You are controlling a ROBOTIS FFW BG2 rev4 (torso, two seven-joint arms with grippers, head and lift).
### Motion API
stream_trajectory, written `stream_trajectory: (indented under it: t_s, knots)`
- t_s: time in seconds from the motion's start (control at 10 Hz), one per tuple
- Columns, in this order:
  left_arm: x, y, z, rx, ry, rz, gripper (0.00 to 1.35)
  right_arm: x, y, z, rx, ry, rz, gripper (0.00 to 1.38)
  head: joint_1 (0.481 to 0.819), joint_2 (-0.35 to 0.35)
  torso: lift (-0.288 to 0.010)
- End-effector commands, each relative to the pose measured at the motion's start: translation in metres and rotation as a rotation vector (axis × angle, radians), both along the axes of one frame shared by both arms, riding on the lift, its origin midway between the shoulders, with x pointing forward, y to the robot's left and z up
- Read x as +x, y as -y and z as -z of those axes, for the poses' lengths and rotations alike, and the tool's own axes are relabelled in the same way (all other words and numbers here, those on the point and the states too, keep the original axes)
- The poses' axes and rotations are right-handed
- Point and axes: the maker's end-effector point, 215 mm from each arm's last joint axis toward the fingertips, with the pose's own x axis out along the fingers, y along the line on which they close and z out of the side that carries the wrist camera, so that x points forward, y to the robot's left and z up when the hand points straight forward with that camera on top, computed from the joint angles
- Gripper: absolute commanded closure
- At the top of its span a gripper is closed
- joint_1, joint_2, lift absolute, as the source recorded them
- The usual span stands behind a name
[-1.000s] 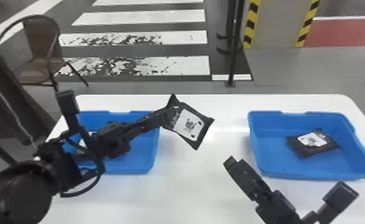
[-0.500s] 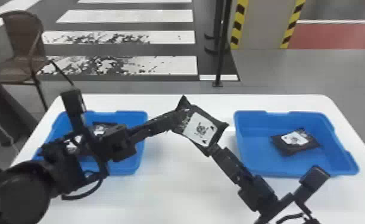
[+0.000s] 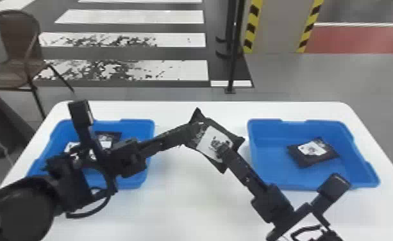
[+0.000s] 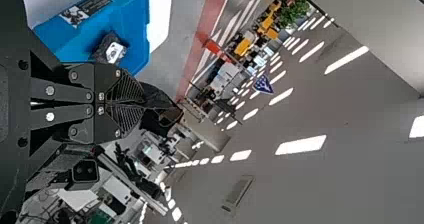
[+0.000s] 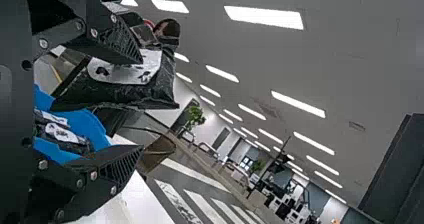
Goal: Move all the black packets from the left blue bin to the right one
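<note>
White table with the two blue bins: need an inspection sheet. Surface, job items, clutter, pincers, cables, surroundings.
Surface: white table under both bins.
Left blue bin: at least two black packets, partly hidden by the left arm.
Right blue bin: one packet, label up.
Held packet: raised between the bins.
Clutter: nothing seen.
Left pincer: shut on the held packet.
Right pincer: open at the held packet; contact can't be told.
Cables: black cable looped at the left wrist; pale cord off the table's left side.
Surroundings: brown chair, black post, striped pillar.
</note>
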Motion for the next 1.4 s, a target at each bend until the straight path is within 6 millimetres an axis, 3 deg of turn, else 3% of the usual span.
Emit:
stream_trajectory:
  t_s: [0.0, 0.5, 0.6, 0.7, 0.8, 0.9, 1.1, 1.3]
  knots:
    - [0.001, 0.001, 0.002, -0.003, -0.005, 0.001, 1.19, -0.002, -0.002, 0.001, 0.012, -0.006, -0.004, 1.28, 0.695, 0.007, -0.140]
    - [0.005, -0.008, 0.009, -0.022, -0.029, -0.041, 1.15, -0.006, -0.004, -0.022, 0.112, 0.020, 0.006, 1.28, 0.695, 0.014, -0.140]
    - [0.005, -0.010, 0.008, -0.055, -0.039, -0.069, 0.95, -0.006, -0.003, -0.023, 0.128, 0.018, 0.008, 1.28, 0.695, 0.018, -0.140]
    - [0.006, -0.019, 0.018, -0.060, -0.064, -0.109, 0.50, -0.003, 0.001, -0.026, 0.129, 0.023, 0.015, 1.28, 0.695, 0.024, -0.140]
    - [0.005, -0.024, 0.023, -0.057, -0.066, -0.130, 0.16, 0.004, 0.012, -0.028, 0.117, 0.034, 0.035, 1.28, 0.695, 0.026, -0.140]
    - [0.008, -0.034, 0.022, -0.069, -0.053, -0.167, 0.08, 0.012, 0.025, -0.024, 0.088, 0.039, 0.056, 1.28, 0.695, 0.028, -0.140]
    - [0.003, -0.066, 0.003, -0.054, 0.035, -0.306, 0.16, 0.043, 0.073, -0.001, -0.056, 0.054, 0.150, 1.28, 0.695, 0.018, -0.140]
    - [-0.012, -0.117, -0.006, 0.085, 0.121, -0.502, 0.16, 0.081, 0.166, 0.024, -0.417, 0.100, 0.323, 1.28, 0.695, 0.000, -0.140]
